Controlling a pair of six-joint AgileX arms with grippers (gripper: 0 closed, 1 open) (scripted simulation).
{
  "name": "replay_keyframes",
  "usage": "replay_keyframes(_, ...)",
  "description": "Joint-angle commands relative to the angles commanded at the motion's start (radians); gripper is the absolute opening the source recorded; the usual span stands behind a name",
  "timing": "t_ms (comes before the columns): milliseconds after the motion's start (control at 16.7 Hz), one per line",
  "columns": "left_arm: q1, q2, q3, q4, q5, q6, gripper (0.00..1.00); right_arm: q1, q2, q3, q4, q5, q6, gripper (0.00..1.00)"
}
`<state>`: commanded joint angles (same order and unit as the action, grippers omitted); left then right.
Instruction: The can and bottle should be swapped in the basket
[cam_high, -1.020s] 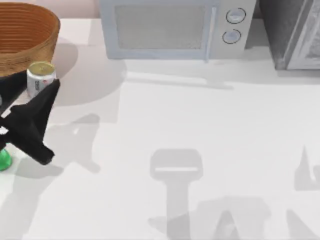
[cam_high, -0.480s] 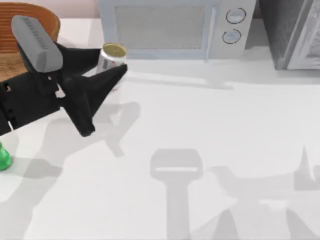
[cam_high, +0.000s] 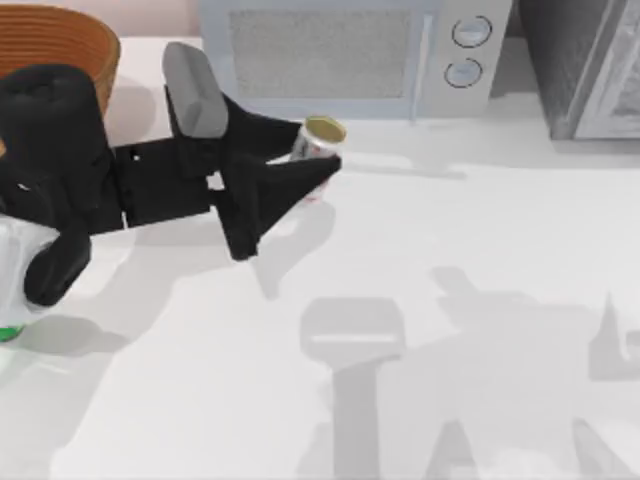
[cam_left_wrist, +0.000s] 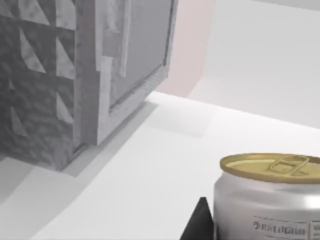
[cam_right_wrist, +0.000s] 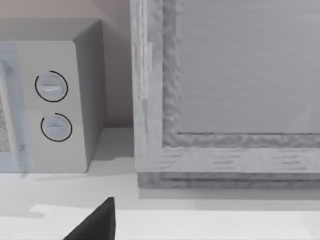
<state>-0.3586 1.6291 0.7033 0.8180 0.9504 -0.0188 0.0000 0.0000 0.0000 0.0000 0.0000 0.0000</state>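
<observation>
From above, the left arm reaches across the table from the left side. Its gripper (cam_high: 312, 160) is black and pointy, and it sits just in front of the microwave (cam_high: 345, 55). The can (cam_high: 318, 145) is right at the tips of the gripper, standing up straight with its gold top showing. One dark finger (cam_high: 300, 180) runs along the near side of the can and touches it. The other finger is behind the can, next to the microwave. The fingers look closed around the can, so the gripper has hold of it. The can is well away from the basket (cam_high: 60, 55), which is at the far left corner of the table. Only a tiny bit of the green bottle (cam_high: 10, 333) peeks out at the left edge, under the arm. It is outside the basket and far from the gripper.

From the left wrist, the can (cam_left_wrist: 270, 197) is very close and big. Its gold top with the pull tab is flat and level. A black fingertip (cam_left_wrist: 199, 222) pokes up just beside the can's silver wall. Behind it stands a gray cabinet (cam_left_wrist: 75, 75) on the white table (cam_left_wrist: 125, 190).

From the right wrist, a black fingertip (cam_right_wrist: 97, 222) of the right gripper shows at the edge. I cannot tell if that gripper is open or closed. It looks at the microwave's two round knobs (cam_right_wrist: 52, 105) and the gray cabinet (cam_right_wrist: 230, 90).
</observation>
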Motion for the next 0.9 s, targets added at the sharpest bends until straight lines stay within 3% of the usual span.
replay_keyframes(660,-0.055,0.600,0.254,0.355,0.214,0.006,0.00,0.000,0.000,0.000,0.000,0.000,0.000,1.00)
replay_keyframes(900,-0.055,0.806,0.354,0.491,0.256,0.023,0.00,0.000,0.000,0.000,0.000,0.000,0.000,1.00)
